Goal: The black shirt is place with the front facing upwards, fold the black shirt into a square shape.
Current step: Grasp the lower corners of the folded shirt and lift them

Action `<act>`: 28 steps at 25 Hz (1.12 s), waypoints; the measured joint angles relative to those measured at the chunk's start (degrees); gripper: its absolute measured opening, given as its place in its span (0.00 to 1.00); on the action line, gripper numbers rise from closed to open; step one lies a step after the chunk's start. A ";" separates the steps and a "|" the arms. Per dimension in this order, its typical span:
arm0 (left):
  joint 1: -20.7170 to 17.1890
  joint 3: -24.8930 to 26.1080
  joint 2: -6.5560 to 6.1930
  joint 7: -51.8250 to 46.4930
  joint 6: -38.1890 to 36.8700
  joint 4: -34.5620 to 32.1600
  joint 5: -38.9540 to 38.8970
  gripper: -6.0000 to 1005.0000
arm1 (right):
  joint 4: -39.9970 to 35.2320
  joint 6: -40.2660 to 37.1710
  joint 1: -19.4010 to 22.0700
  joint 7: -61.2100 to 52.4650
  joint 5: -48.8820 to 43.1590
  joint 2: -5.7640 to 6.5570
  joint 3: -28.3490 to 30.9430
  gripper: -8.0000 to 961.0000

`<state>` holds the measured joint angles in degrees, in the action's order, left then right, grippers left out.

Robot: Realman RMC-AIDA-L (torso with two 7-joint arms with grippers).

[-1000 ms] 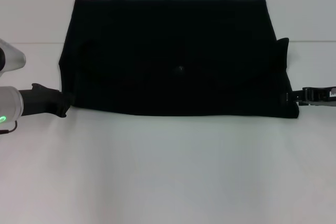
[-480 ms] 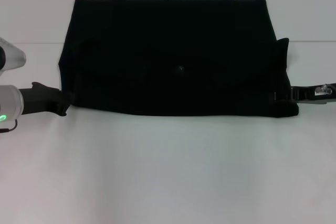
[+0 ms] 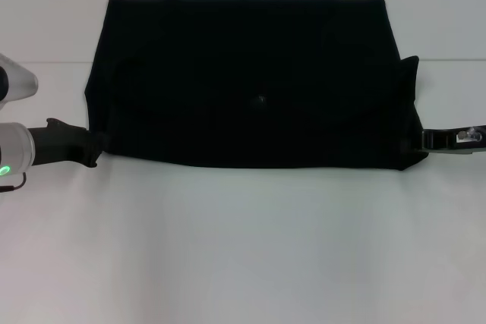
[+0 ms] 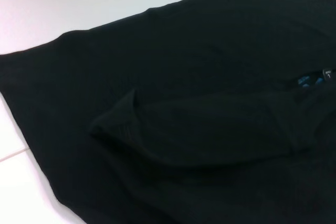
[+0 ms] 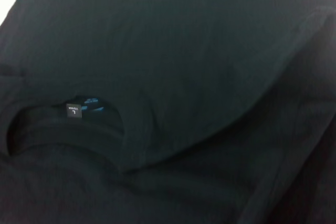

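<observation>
We see the black shirt [image 3: 250, 81] spread as a wide folded band on the white table [image 3: 243, 248]. Our left gripper [image 3: 95, 149] meets its near corner on one side, our right gripper [image 3: 427, 140] the near corner opposite; whether either pincer is spread or pinching, we cannot tell. We judge a pull toward the front comes next, needing firm corner grips.

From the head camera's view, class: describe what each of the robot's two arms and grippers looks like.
The left arm has a silver-white casing with a green light, ending in a matte black left gripper. The right gripper is slim and black with pale metallic parts.
</observation>
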<state>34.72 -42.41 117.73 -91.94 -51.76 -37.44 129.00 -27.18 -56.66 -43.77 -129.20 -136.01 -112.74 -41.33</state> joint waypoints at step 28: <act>-8.66 5.15 2.57 -8.39 -27.63 -11.13 -3.57 0.01 | -12.47 -18.01 11.78 9.98 5.70 2.79 6.98 0.02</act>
<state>26.06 -37.26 120.30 -100.33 -79.39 -48.57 125.43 -39.65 -74.67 -31.99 -119.22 -130.32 -109.96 -34.35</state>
